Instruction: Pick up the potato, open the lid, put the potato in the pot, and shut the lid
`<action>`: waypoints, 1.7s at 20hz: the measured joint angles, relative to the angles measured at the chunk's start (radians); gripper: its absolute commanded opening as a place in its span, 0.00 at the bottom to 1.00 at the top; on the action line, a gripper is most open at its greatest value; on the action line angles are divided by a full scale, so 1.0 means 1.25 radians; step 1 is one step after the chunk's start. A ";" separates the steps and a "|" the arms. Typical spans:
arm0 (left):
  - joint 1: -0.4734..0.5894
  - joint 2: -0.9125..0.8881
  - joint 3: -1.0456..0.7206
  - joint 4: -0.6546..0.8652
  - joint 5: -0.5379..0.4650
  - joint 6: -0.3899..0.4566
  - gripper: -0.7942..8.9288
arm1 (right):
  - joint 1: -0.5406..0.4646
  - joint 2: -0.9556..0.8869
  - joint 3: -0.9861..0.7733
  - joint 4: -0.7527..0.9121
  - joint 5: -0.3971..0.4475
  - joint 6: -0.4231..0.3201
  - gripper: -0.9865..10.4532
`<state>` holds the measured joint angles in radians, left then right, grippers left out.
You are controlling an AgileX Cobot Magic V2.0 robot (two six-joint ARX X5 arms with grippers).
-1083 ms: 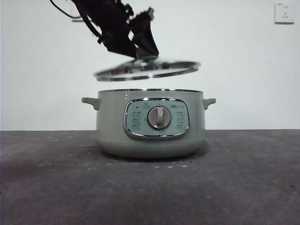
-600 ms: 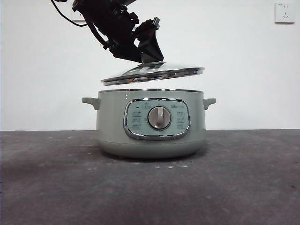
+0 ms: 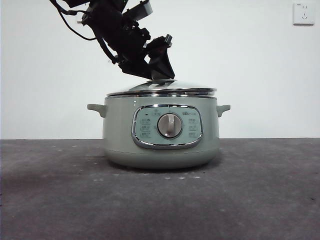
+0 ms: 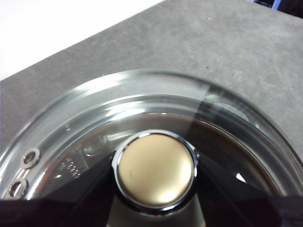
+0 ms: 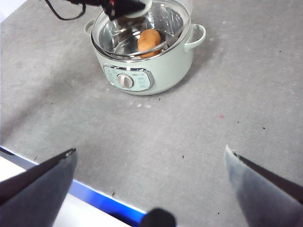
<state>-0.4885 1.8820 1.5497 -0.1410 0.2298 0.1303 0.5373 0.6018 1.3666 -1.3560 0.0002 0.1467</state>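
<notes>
The sage-green pot (image 3: 160, 145) stands mid-table with its dial facing the front view. The glass lid (image 3: 162, 90) lies on the pot's rim, nearly level. My left gripper (image 3: 160, 77) reaches down from the upper left and is shut on the lid's round knob (image 4: 156, 169), a black jaw on either side of it. Seen from the right wrist, the orange-brown potato (image 5: 149, 41) lies inside the pot (image 5: 156, 75) under the glass. My right gripper (image 5: 149, 158) hangs open and empty, well back from the pot, over the table's near side.
The dark grey table (image 3: 250, 200) spreads all round the pot. A white wall with a socket (image 3: 303, 13) stands behind. The right wrist view shows the table's edge with a blue strip (image 5: 94, 198).
The left gripper has carried the lid down and slightly right, from hovering tilted above the pot to resting on its rim.
</notes>
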 measured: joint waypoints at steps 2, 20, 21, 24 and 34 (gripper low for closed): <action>-0.002 0.001 0.000 -0.005 0.000 0.000 0.07 | 0.000 0.000 0.000 0.000 0.000 0.000 0.55; -0.003 0.003 0.018 -0.084 -0.002 0.015 0.27 | 0.000 0.000 0.000 0.000 0.000 0.000 0.55; -0.003 0.003 0.018 -0.083 -0.001 0.015 0.37 | 0.000 0.000 0.000 0.000 0.000 0.000 0.55; -0.003 0.003 0.018 -0.081 0.001 0.014 0.45 | 0.000 0.000 0.000 0.000 0.008 0.000 0.55; -0.002 0.003 0.203 -0.273 0.007 0.012 0.45 | 0.000 0.000 0.000 0.000 0.025 0.000 0.55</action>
<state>-0.4911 1.8854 1.8038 -0.4820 0.2386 0.1455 0.5373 0.6018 1.3666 -1.3560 0.0311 0.1467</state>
